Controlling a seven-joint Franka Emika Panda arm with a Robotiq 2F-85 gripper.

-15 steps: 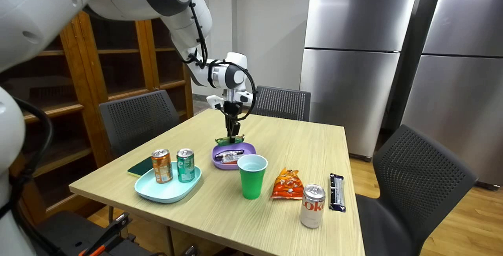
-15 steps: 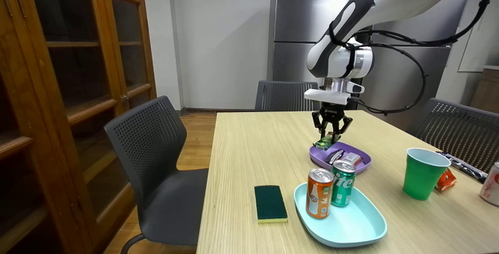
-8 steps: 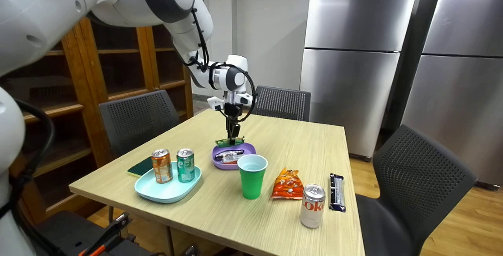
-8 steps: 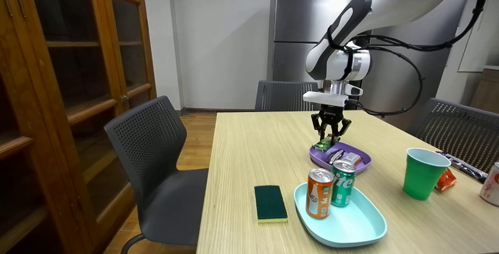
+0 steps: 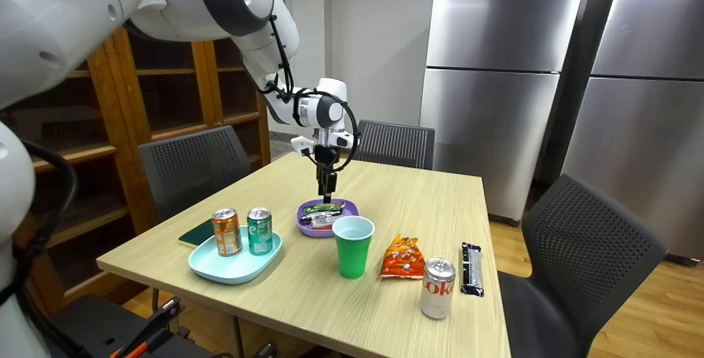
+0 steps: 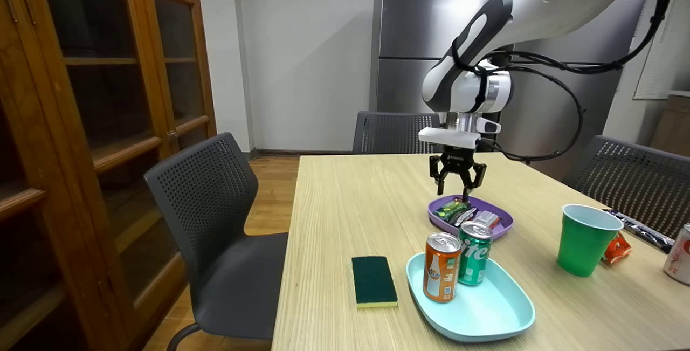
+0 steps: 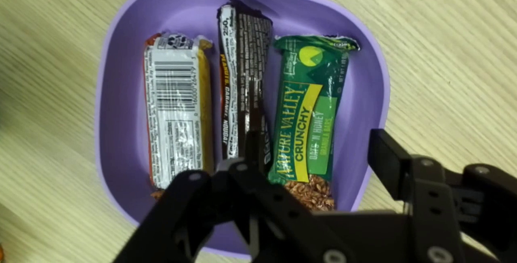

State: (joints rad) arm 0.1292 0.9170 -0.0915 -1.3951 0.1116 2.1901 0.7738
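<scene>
The gripper (image 6: 453,193) stands unclenched over a green granola bar (image 7: 303,121)

Its fingers (image 7: 387,162) are well apart, with the green granola bar lying loose between them in the wrist view, inside a purple tray (image 7: 384,85). There it is the rightmost of three wrapped bars: a brown-wrapped bar (image 7: 253,61) lies in the middle and a white-labelled bar (image 7: 177,89) to the left. The left-hand finger covers part of the brown-wrapped bar, and the right-hand one overlaps the tray's right rim. Whether either finger touches a wrapper cannot be told.

In an exterior view, a light blue tray (image 5: 231,273) sits near and to the left of the purple tray, with an orange can (image 5: 226,234) and a green can (image 5: 260,234) upright on it. A sponge (image 6: 373,281) lies on the table (image 5: 407,198), left of the light blue tray. A green cup (image 5: 353,253) stands just to the near right of the purple tray. Farther right are an orange snack bag (image 5: 402,262), a pale can (image 5: 438,295) standing upright and a dark-wrapped bar (image 5: 472,270) lying flat. Grey chairs (image 5: 393,143) stand about the table, a wooden cabinet (image 6: 38,81) is at left, and two refrigerators (image 5: 489,121) rise far right.
</scene>
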